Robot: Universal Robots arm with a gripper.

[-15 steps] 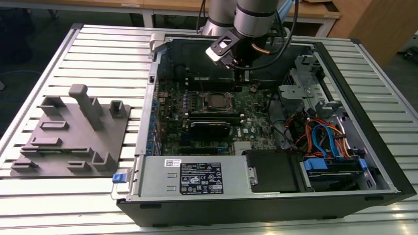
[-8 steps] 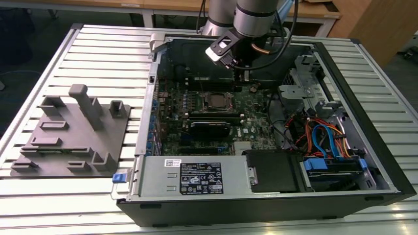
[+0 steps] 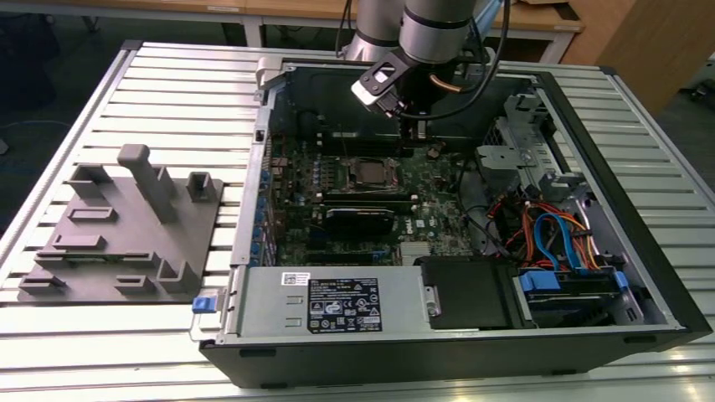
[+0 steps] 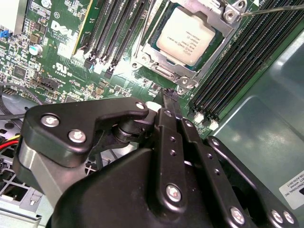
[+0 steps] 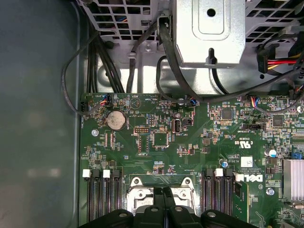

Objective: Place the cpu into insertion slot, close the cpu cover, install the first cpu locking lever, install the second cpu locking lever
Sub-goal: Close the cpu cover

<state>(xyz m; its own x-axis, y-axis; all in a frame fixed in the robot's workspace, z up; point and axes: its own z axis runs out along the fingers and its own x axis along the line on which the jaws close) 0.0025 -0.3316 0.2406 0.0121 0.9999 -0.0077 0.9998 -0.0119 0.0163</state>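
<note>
Your end effector [image 4: 168, 96], pressed together and empty, points its tip just beside the cpu cover [image 4: 222, 35] edge, the cpu [image 4: 187, 35] lying straight beyond.

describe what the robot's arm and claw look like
The arm is a stout silver-grey tube with a dark joint band and a black cable looping beside it. The claw is matte black: flat hinged link bars studded with silver screw heads, tapering into two slim fingers.
</note>
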